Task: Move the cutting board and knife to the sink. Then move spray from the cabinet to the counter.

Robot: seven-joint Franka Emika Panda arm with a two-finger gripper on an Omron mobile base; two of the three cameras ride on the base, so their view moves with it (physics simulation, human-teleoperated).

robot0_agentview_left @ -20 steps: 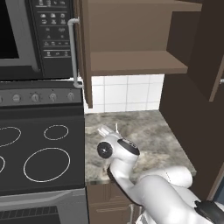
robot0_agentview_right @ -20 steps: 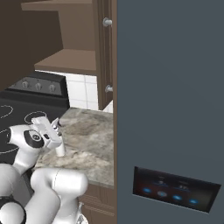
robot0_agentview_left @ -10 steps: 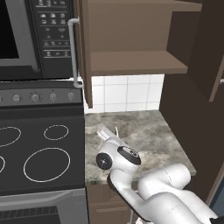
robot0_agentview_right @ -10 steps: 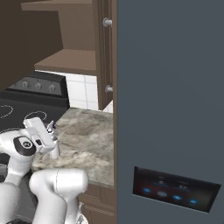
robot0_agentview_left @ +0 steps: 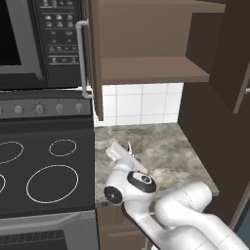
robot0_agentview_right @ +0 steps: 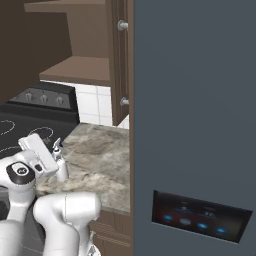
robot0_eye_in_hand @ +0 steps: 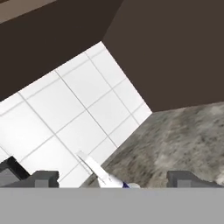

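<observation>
While the hand view looks along the gripper (robot0_eye_in_hand: 113, 177), you can see both dark fingertips (robot0_eye_in_hand: 41, 178) standing wide apart w/ nothing pinched between them, jaws fully spread. Spray's trigger nozzle (robot0_eye_in_hand: 101, 174) pokes up in the gap between the tips, white w/ a bit of blue at its base, not touched by either one afaict. Behind it that view gives white tile backsplash (robot0_eye_in_hand: 70, 113), a dark brown side panel (robot0_eye_in_hand: 175, 57) and a patch of the counter (robot0_eye_in_hand: 175, 140).

Right base view gives what the hand cam can't: the whole spray (robot0_agentview_right: 59, 162) standing upright on the counter (robot0_agentview_right: 100, 155), near the front edge on the stove side, w/ the white hand block (robot0_agentview_right: 39, 154) just beside it. Left base view has the spray mostly hidden behind the arm, only the nozzle tip (robot0_agentview_left: 129, 148) sticks up past the hand; can't tell any contact from there.

Left base view also shows the black glass stovetop (robot0_agentview_left: 44, 171) w/ white rings, the microwave (robot0_agentview_left: 39, 44) above it and its grey bar handle (robot0_agentview_left: 83, 58).

Containers: the cabinet (robot0_agentview_left: 146, 71) is open, door (robot0_agentview_left: 239, 58) swung out right, lighter brown shelf inside. Right base view adds a tall dark grey fridge front (robot0_agentview_right: 195, 125) w/ a lit panel.
</observation>
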